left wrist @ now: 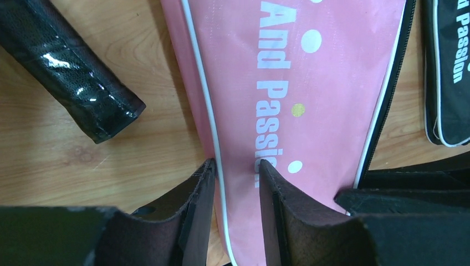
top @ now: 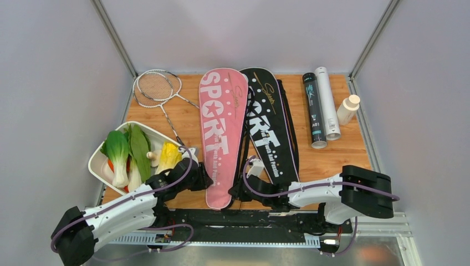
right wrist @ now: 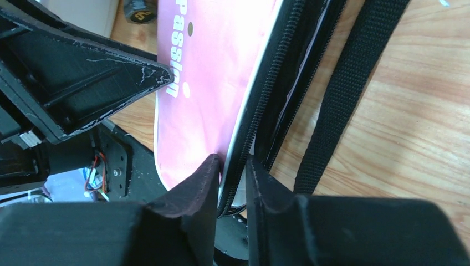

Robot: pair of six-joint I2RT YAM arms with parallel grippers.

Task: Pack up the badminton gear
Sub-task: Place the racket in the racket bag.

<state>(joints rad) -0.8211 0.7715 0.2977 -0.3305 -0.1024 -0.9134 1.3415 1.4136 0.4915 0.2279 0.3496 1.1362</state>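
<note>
The left gripper (left wrist: 236,166) is standing open astride the white-piped left edge of the pink bag (top: 221,127), which is lying lengthwise, narrow end at the table's (top: 343,155) near edge, while the right gripper's (right wrist: 233,162) jaws are flanking its zippered right edge, grip unclear.

Two white-and-black arms at six o'clock
Both left arm (top: 119,209) and right arm (top: 313,191): white links, black joint housings, looping purple cables (top: 244,176).
</note>
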